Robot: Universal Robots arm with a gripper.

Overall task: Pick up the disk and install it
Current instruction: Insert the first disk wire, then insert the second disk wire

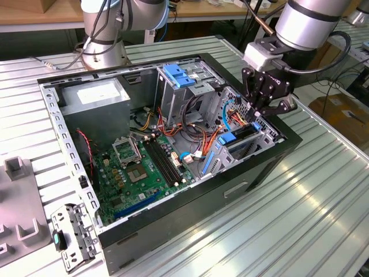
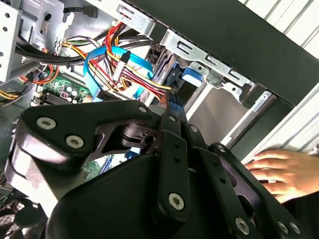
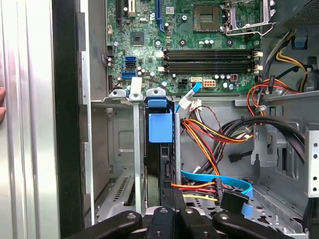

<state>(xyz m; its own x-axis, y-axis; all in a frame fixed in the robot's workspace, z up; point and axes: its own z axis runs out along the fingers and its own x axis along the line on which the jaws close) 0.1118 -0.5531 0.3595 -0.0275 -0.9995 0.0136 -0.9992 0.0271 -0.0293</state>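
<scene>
The disk (image 3: 160, 144) sits edge-up in the drive cage slot with the tool (image 1: 266, 97) right above it – can't tell if it's gripping – and it looks rigid, hefty, shock-sensitive, so I'd grab the blue rails – not the label.

I see the disk (image 3: 160, 164) mostly hidden inside its bay. My tool's (image 3: 172, 219) fingertips are cut off in the first wrist view, and a person's hand (image 2: 285, 172) beside the case (image 2: 259, 35) is cropped.
</scene>
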